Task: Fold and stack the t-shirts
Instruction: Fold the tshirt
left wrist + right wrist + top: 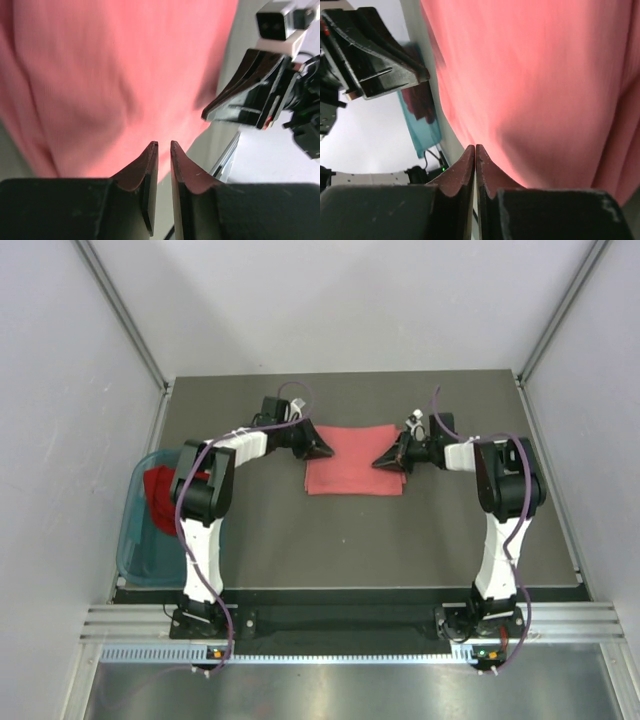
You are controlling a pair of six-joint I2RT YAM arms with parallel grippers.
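**A:** Where is the light salmon-pink cloth t-shirt (pixel 355 460) found?

**B:** It is laid at the middle of the dark grey table (pixel 350 550), folded into a flat rectangle.

**A:** What is seen of the grippers?

**B:** The left gripper (pixel 322 447) is placed at the rectangle's left edge, its jaws a narrow slit apart. Whether cloth is pinched there cannot be told. The right gripper (pixel 382 461) is set at the right edge with its jaws pressed together, and no cloth is seen between them.

**A:** Which step is judged to be in hand?

**B:** The pink shirt's folding is judged nearly finished. No stack is begun yet. For the next move, the pink shirt must be folded again, so jaws must be opened over it.

**A:** And the containers?

**B:** One teal plastic basket (pixel 135 545) is stood at the table's left edge. The red shirt is heaped in it, and nothing else is made out inside.
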